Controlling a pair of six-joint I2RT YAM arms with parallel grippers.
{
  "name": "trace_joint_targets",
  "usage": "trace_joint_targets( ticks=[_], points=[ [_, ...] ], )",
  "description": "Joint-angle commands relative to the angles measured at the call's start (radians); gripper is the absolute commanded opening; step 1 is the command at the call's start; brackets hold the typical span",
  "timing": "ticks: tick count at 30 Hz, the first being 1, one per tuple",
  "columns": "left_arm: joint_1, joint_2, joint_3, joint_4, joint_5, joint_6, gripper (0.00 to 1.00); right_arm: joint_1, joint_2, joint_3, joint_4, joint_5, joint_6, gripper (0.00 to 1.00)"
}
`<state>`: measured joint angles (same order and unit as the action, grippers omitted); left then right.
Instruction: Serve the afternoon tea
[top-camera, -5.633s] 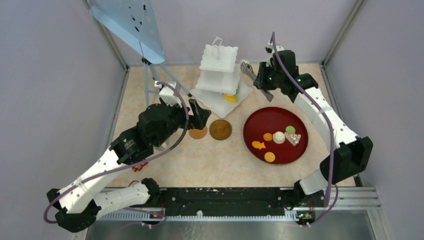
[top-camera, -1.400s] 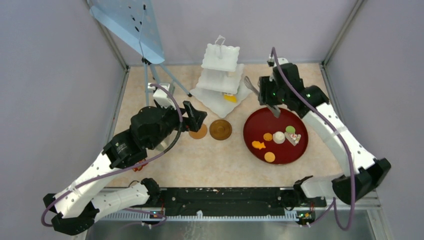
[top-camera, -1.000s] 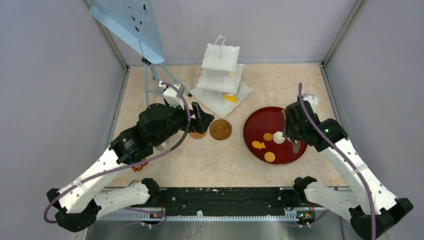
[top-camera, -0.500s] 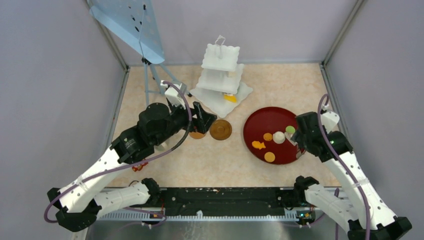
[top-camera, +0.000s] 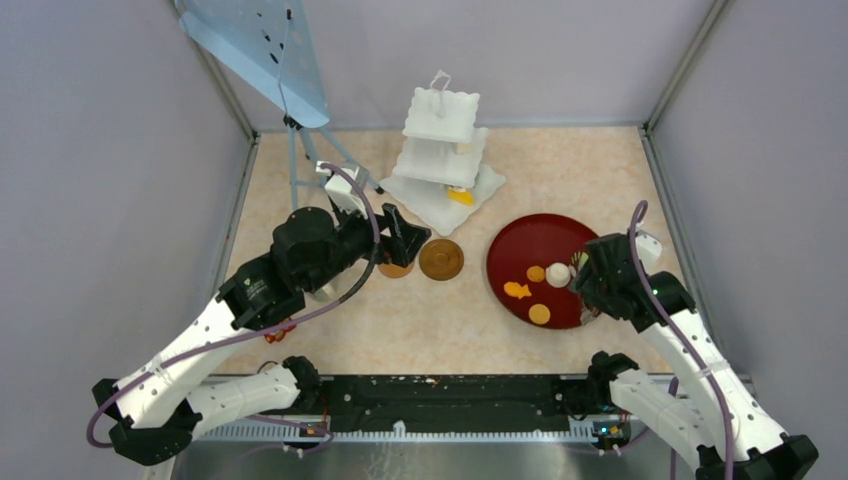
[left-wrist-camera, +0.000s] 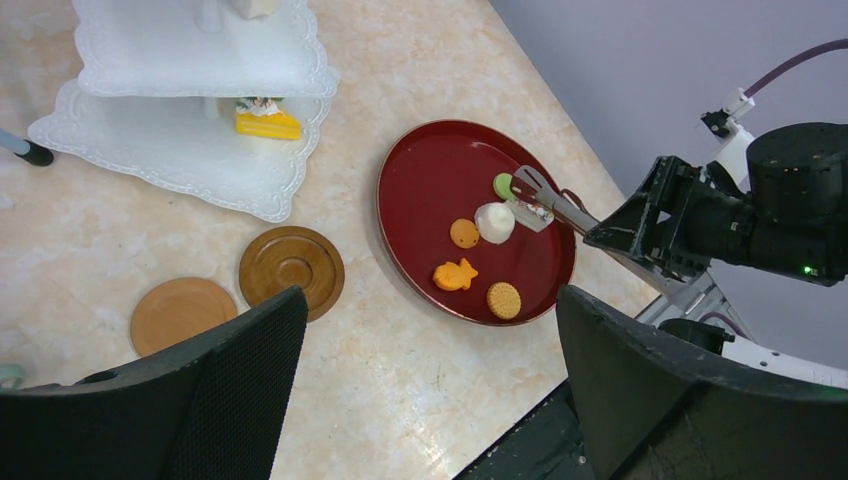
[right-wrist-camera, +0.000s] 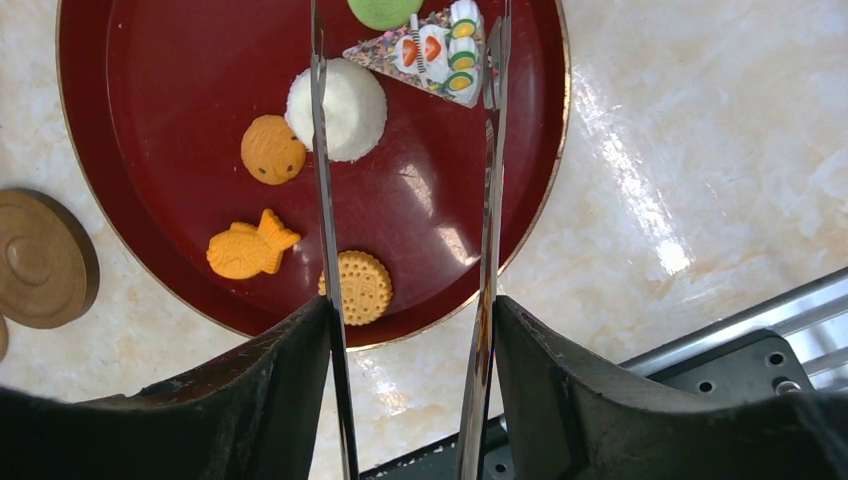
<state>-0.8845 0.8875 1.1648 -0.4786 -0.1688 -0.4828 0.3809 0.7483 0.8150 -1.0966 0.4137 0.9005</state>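
Marble-look worktop: dark-red tray, right, carrying toy sweets; right gripper clamped on metal tongs, tips flanking wedge cake; left gripper spread wide, empty

My right tool hangs over the right side of the dark-red tray, and my wrist hides the jaws from up here. On the tray there's an orange fish, a small orange disc, a white round sweet and a biscuit disc. My left tool hovers over the pale wooden coaster, with the dark coaster just beside it. A yellow wedge sits on the bottom tier of the white stand.
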Motion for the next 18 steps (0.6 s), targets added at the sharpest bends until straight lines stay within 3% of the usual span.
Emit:
trace_joint_targets(
  ticks=[1, 10, 18],
  points=[
    [0.002, 0.004, 0.01, 0.031, 0.011, 0.009, 0.99, -0.01, 0.01, -0.017, 0.09, -0.044, -0.024, 0.58],
    [0.002, -0.006, 0.003, 0.024, 0.004, 0.003, 0.99, -0.01, 0.077, -0.064, 0.308, -0.21, -0.166, 0.51],
    [0.002, -0.006, 0.003, 0.027, -0.002, 0.003, 0.99, -0.009, 0.173, -0.042, 0.443, -0.329, -0.258, 0.5]
  ],
)
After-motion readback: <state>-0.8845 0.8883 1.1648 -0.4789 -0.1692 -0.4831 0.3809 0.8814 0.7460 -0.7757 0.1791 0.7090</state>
